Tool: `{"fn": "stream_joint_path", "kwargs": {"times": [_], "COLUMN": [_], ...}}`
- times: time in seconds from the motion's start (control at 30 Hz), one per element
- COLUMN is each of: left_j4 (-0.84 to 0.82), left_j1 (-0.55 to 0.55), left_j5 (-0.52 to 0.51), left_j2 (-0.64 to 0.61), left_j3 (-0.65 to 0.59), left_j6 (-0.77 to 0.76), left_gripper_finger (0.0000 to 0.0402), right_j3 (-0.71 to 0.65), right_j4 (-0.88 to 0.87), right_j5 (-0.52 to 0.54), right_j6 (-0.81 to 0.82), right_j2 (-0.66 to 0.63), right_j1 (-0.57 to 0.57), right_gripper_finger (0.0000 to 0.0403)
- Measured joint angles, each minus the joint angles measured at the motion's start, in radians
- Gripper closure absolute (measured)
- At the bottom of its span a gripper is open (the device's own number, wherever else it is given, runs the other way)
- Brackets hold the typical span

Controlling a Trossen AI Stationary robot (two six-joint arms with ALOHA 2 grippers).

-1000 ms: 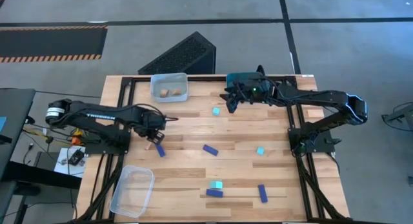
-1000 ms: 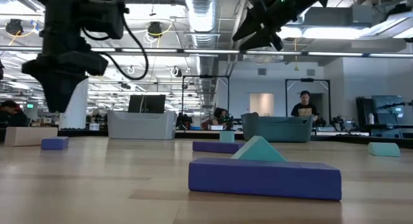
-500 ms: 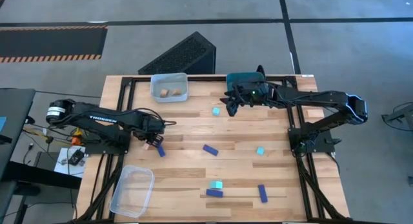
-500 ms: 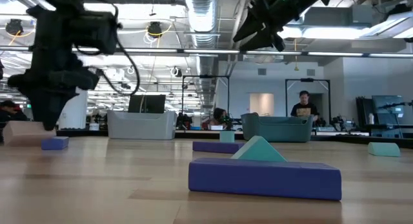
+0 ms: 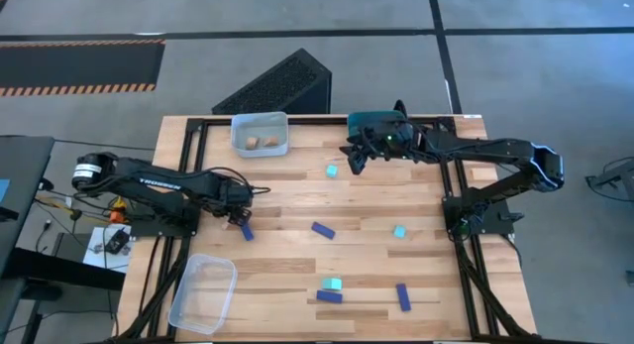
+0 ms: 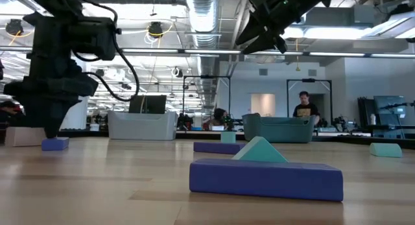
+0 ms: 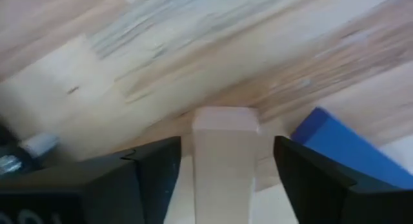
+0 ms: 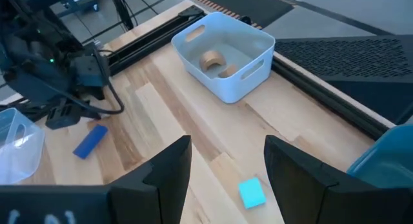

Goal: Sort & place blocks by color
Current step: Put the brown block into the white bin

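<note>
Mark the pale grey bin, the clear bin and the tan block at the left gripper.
pale grey bin (image 5: 280, 146): high view, right wall.
clear bin (image 5: 230, 275): high view, right rim.
tan block (image 7: 222, 156): left wrist view, upper face, between the left gripper's dark fingers.

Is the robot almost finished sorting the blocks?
Not yet. Two wooden blocks already sit in the pale bin. The left end effector is low over another wooden block beside a blue bar, fingers apart. Several blue and teal blocks remain scattered on the table; the clear bin looks empty.
</note>
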Motion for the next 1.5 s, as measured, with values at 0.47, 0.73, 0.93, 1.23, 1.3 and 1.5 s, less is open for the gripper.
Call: {"fn": "stream_joint_path", "kwargs": {"times": [0.47, 0.73, 0.93, 1.23, 1.3, 1.5], "left_j4": [0.052, 0.052, 0.105, 0.368, 0.402, 0.410], "left_j1": [0.001, 0.090, 0.275, 0.652, 0.698, 0.748], "left_j5": [0.052, -0.028, -0.126, -0.196, -0.206, -0.194], "left_j2": [0.001, 0.001, 0.001, 0.021, 0.035, 0.071], "left_j3": [-0.014, 0.134, 0.277, 0.306, 0.307, 0.307], "left_j6": [-0.002, 0.141, 0.368, 0.413, 0.407, 0.487], "left_gripper_finger": [0.0228, 0.0307, 0.0297, 0.0271, 0.0267, 0.0227], "right_j3": [0.000, 0.000, 0.000, 0.000, 0.000, -0.001], "right_j4": [-0.004, 0.004, 0.000, -0.025, -0.060, -0.154], "right_j5": [0.003, 0.050, 0.026, 0.026, 0.025, 0.027], "right_j6": [0.007, -0.047, -0.048, -0.074, -0.074, -0.075], "right_j2": [-0.028, -0.102, -0.105, -0.105, -0.118, -0.141], "right_j1": [-0.001, -0.027, -0.089, -0.088, -0.088, -0.090], "right_gripper_finger": [0.0184, 0.0184, 0.0184, 0.0184, 0.0184, 0.0184]}}
